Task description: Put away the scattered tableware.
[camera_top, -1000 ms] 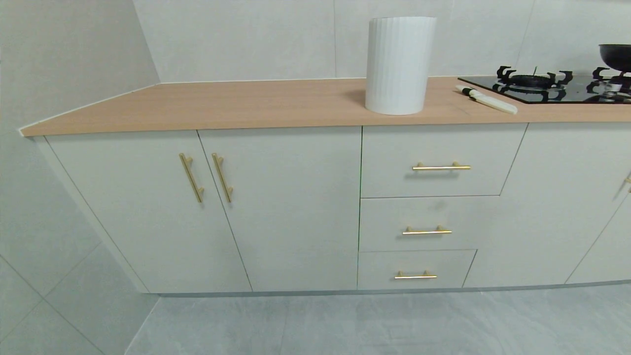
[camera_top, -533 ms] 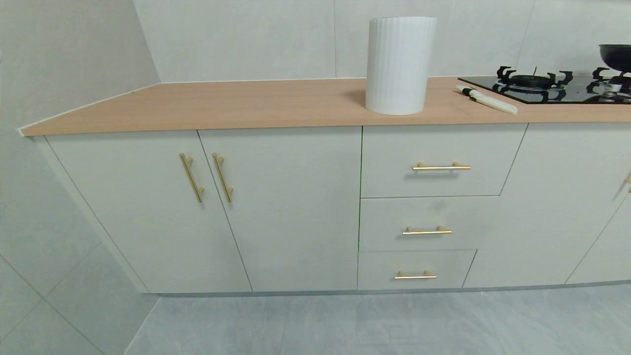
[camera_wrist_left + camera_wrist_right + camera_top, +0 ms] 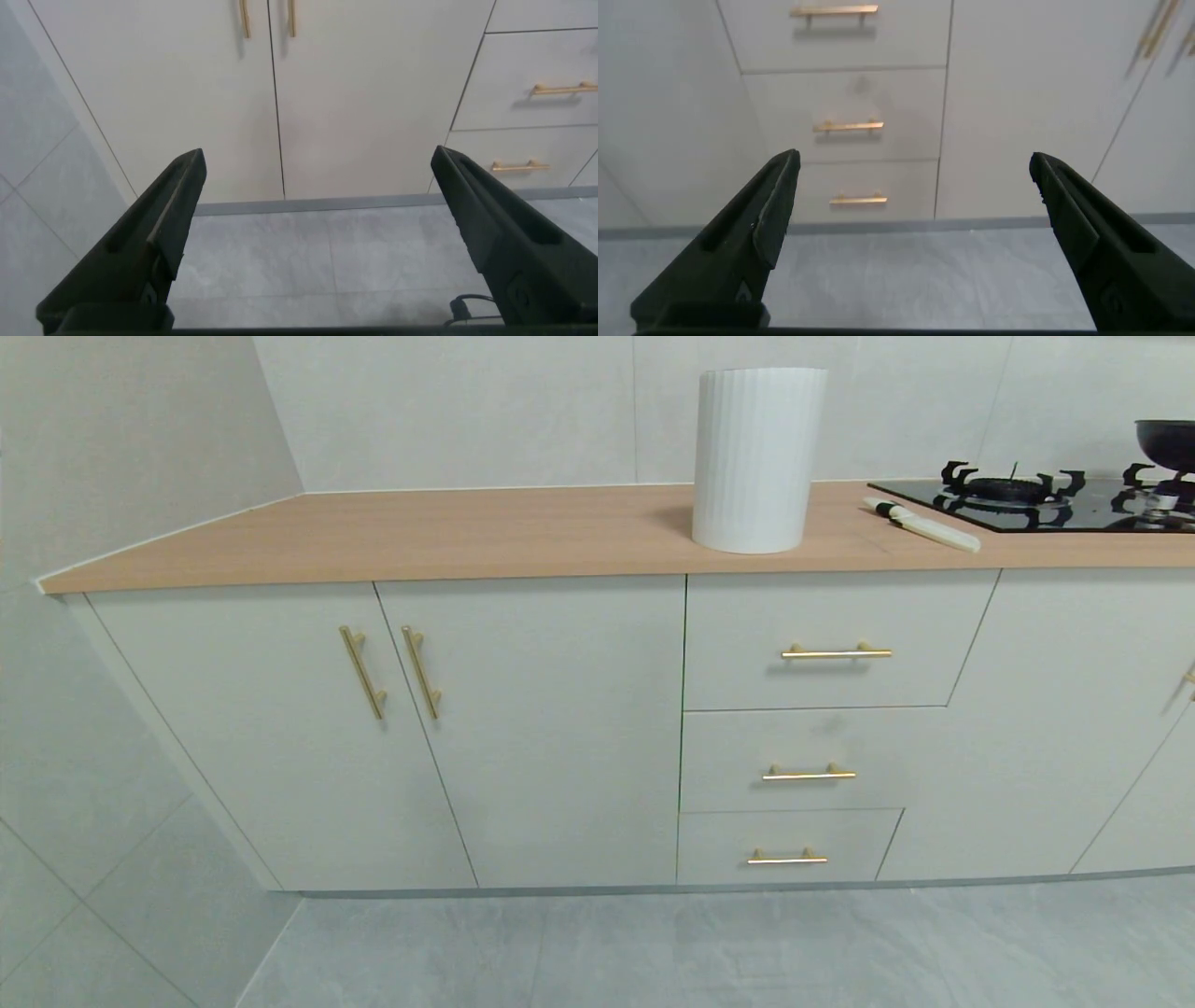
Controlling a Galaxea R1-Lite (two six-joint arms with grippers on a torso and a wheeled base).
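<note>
One white canister point(image 3: 758, 457) on countertop point(image 3: 420, 537)

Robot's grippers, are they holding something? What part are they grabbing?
Nothing is held. The left gripper and the right gripper both have their jaws wide open with nothing between them.

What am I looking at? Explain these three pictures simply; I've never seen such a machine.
This is a two-armed robot on wheels, facing kitchen cabinets. The wide picture comes from a camera on its head. It shows a wooden countertop with a tall white ribbed container, a knife lying beside it, and a black gas hob. The other two come from wrist cameras, looking along each claw: the left claw hangs open before the cupboard doors, the right claw open before the drawers. Neither holds anything.
</note>
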